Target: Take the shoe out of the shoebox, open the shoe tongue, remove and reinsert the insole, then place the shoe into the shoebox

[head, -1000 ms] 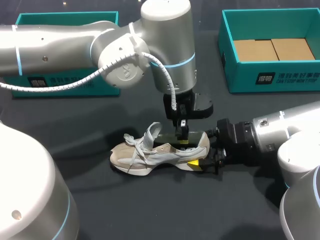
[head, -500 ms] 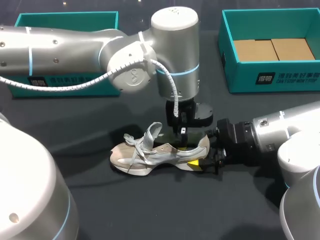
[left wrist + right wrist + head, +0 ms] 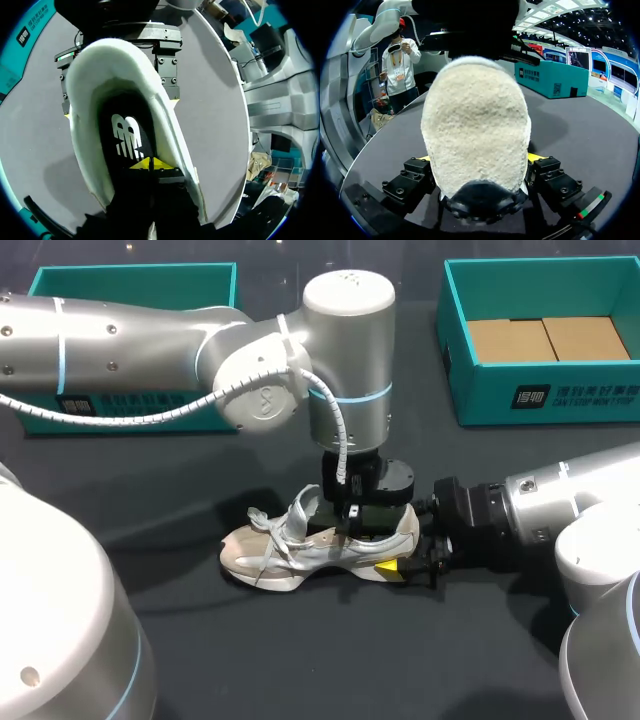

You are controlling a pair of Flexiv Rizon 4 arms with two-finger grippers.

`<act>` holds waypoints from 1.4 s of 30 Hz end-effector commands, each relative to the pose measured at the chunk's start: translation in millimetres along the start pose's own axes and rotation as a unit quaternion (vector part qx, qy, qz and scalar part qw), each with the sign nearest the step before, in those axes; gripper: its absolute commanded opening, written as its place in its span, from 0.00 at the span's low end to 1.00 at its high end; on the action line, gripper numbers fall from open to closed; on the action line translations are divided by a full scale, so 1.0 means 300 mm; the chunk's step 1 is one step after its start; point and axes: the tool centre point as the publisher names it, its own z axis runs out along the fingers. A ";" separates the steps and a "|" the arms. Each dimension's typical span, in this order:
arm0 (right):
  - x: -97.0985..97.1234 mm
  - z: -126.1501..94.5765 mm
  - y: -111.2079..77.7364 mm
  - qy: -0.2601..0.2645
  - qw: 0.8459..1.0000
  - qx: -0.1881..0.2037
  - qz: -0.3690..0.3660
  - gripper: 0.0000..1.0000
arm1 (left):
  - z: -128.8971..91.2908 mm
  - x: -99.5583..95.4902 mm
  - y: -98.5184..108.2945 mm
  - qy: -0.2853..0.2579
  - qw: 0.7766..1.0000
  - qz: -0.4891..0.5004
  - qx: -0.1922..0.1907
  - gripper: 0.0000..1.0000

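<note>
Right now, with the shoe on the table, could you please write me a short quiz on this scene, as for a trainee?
1. True or false: the shoe lies sole up.
2. Which part of the shoe do the right jaws clamp? A toe; B heel; C laces.
3. What does the left arm reach into?
Key: 1 false, its sole rests on the table. 2 B. 3 The shoe's opening, from above.

Dark grey matte table (image 3: 300, 660), evenly lit from overhead, soft shadows on surface.
</note>
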 end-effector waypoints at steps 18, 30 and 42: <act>0.002 0.006 0.001 -0.001 1.000 0.002 0.000 0.00 | 0.101 -0.003 0.021 -0.048 0.999 -0.009 -0.003 0.41; 0.002 0.006 0.001 -0.001 1.000 0.002 0.000 0.00 | 0.185 -0.078 -0.016 -0.138 0.989 -0.039 -0.032 0.40; 0.002 0.006 0.001 -0.001 1.000 0.002 0.000 0.00 | 0.171 -0.199 0.031 -0.145 0.984 -0.098 -0.037 0.00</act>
